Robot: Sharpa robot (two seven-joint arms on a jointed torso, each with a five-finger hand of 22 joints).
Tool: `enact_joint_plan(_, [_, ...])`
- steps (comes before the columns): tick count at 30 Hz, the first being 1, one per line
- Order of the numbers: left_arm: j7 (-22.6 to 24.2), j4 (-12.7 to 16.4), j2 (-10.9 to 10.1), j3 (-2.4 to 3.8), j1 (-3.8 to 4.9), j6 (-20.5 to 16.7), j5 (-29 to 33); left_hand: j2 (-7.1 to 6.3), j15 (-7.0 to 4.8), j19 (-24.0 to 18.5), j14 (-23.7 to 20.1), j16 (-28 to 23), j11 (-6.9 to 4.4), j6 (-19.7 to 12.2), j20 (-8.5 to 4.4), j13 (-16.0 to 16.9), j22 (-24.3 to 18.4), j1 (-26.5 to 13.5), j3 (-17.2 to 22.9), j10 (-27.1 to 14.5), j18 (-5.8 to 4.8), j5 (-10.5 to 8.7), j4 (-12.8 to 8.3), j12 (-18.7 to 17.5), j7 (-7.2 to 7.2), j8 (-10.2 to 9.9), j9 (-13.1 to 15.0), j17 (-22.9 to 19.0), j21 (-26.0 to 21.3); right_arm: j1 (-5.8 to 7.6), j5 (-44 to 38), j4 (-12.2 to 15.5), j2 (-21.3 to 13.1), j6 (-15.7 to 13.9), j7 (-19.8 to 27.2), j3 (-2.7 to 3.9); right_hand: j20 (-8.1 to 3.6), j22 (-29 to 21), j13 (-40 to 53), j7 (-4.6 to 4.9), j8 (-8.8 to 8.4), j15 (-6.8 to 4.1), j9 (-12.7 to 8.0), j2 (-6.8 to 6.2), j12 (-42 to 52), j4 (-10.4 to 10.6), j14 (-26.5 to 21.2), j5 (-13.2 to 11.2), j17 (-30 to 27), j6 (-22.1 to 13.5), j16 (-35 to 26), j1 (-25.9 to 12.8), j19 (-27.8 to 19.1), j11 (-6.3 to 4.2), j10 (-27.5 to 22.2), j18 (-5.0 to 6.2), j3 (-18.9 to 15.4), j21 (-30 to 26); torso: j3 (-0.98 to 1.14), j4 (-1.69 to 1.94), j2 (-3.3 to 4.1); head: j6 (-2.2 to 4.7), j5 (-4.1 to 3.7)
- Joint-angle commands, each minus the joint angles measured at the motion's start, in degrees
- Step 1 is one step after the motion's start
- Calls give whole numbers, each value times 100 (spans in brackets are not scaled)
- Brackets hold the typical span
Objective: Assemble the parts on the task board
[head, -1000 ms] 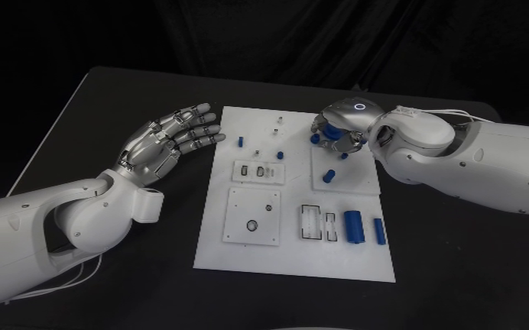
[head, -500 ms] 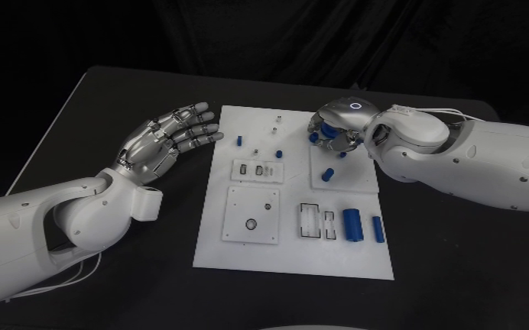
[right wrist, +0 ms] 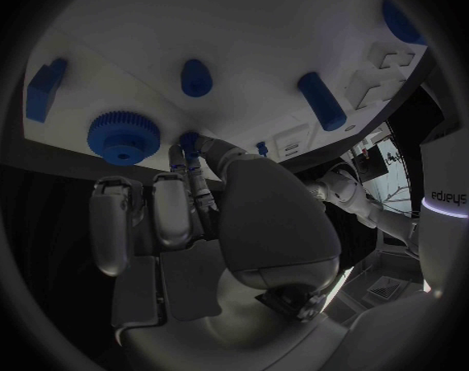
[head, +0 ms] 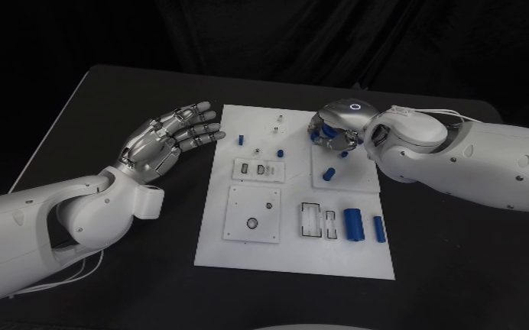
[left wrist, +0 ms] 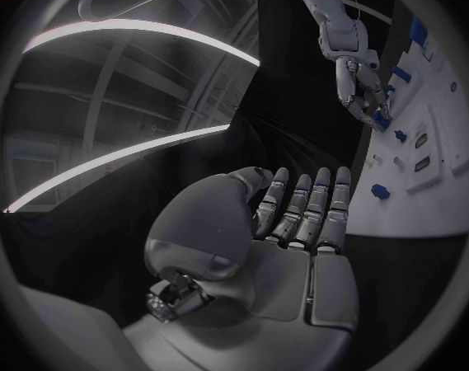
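Observation:
The white task board [head: 290,250] lies in the middle of the black table. My right hand [head: 336,131] hovers over the board's far right part, fingers curled down. In the right wrist view its thumb and a fingertip pinch a small blue peg [right wrist: 189,141] at the board surface, beside a blue gear [right wrist: 121,132]. Another blue peg [head: 329,173] stands on the raised plate just in front of that hand. My left hand [head: 171,140] floats beside the board's left edge, fingers straight and spread, holding nothing; the left wrist view shows its fingers [left wrist: 301,210] the same way.
Two blue cylinders [head: 353,225] lie at the board's near right beside narrow slots [head: 314,221]. Small blue pegs [head: 241,142] stand at mid-board. One square and one oblong sub-plate [head: 254,215] sit on the left half. A blue block [right wrist: 45,86] and cylinder [right wrist: 321,99] lie near the right hand.
My right hand has shifted slightly to the left and its fingers have drawn in tighter. The left hand has not moved.

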Motion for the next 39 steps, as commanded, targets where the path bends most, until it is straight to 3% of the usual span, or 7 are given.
enact_joint_plan(1, [973,-2,4,0,7,107,15,-10,20,-36,-36,18,52,19,18,-7,-7,-59,23,7,-78,31,-3,14,4,25,-1,-5,-18,-28,29,-27,2,-81,-67,-1,2,190,-7,0,6,-6,29,17,-63,-24,-13,-66,-1,92,-34,90,-20,-21,125,37,89,-38,3,2,0,12,-4])
enact_joint_plan(10, [963,-28,15,-6,7,134,15,2,21,-38,-37,25,54,25,17,-7,-8,-64,44,12,-78,36,-5,18,4,29,1,-7,-19,-34,31,0,-28,-458,24,1,-81,211,-2,-50,65,-91,161,22,-322,-102,-7,-349,12,448,-62,174,-15,-125,700,35,207,-45,6,3,-1,17,-15])
enact_joint_plan(12, [962,-25,11,-6,7,133,15,2,21,-38,-37,25,54,25,17,-7,-8,-64,44,12,-78,36,-5,18,4,29,1,-7,-19,-18,31,22,-41,-568,37,4,-95,187,1,-64,66,-107,182,9,-358,-116,0,-424,28,486,-61,185,-30,-145,798,41,204,-58,3,0,-5,60,-5])
enact_joint_plan(20, [956,-22,-5,-7,7,118,15,9,20,-39,-39,29,56,38,17,-7,-8,-68,58,16,-78,38,-5,21,6,35,2,-8,-20,272,168,69,38,-769,-18,23,-132,163,6,-88,17,-143,216,-59,-485,-173,-10,-602,-18,519,-104,252,-53,-187,1033,46,208,-83,6,-4,-3,154,83])
enact_joint_plan(28, [958,-85,104,-10,6,164,15,24,19,-41,-41,38,60,41,17,-6,-10,-78,84,25,-78,42,-3,28,10,38,3,-10,-20,521,470,-359,579,-716,119,49,-139,141,1,-80,-27,-143,231,-73,-615,-130,-19,-735,-37,526,-130,214,-69,-181,1090,51,182,-102,-1,-4,-11,260,114])
enact_joint_plan(36, [957,-129,145,-12,5,185,15,29,19,-42,-43,40,62,39,17,-6,-10,-81,92,26,-78,43,-2,28,11,38,3,-11,-20,422,522,-817,1036,-602,313,55,-137,129,2,-79,-41,-142,237,-83,-654,-108,-21,-769,-50,530,-141,190,-75,-179,1110,54,163,-110,-20,-3,-17,271,113])
enact_joint_plan(39, [950,-137,152,-12,5,192,15,29,19,-42,-43,40,62,39,17,-6,-10,-81,92,26,-78,43,-2,28,11,38,3,-11,-20,363,527,-944,1131,-529,345,56,-137,127,1,-78,-54,-141,237,-89,-678,-104,-23,-768,-57,519,-146,187,-77,-177,1106,54,160,-112,-24,23,-9,277,96])
